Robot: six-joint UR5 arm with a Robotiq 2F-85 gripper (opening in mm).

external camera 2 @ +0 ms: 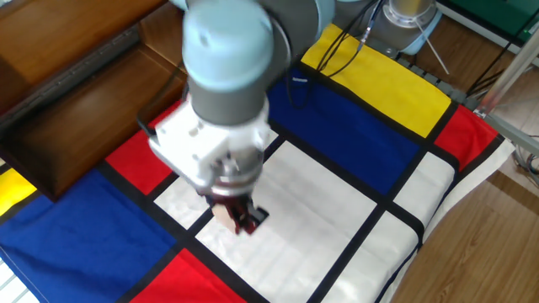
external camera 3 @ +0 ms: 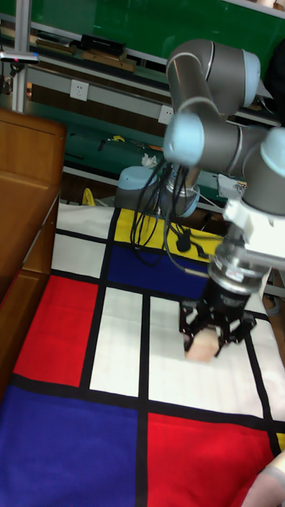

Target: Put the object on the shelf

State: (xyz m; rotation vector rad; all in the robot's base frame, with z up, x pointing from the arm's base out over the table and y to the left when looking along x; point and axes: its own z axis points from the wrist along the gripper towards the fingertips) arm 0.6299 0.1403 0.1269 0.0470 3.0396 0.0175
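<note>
Gripping the pale wooden block [external camera 3: 202, 345] between two dark fingers [external camera 2: 249, 220], gripper [external camera 3: 207, 339] clenched on it, pointing downward. Block visible in the fixed view [external camera 2: 224, 214] as a beige patch beside the fingers, partly hidden by them. Positioned over a white panel of the checked cloth [external camera 2: 379, 135], near a black dividing stripe; lifted clear of the cloth. Held well apart from the dark brown shelf [external camera 2: 93, 93], standing at the far left edge of the table. Arm [external camera 2: 223, 101] motion-blurred in the fixed view. Cables [external camera 3: 154, 222] hanging in front of the arm's base in the tall view.
</note>
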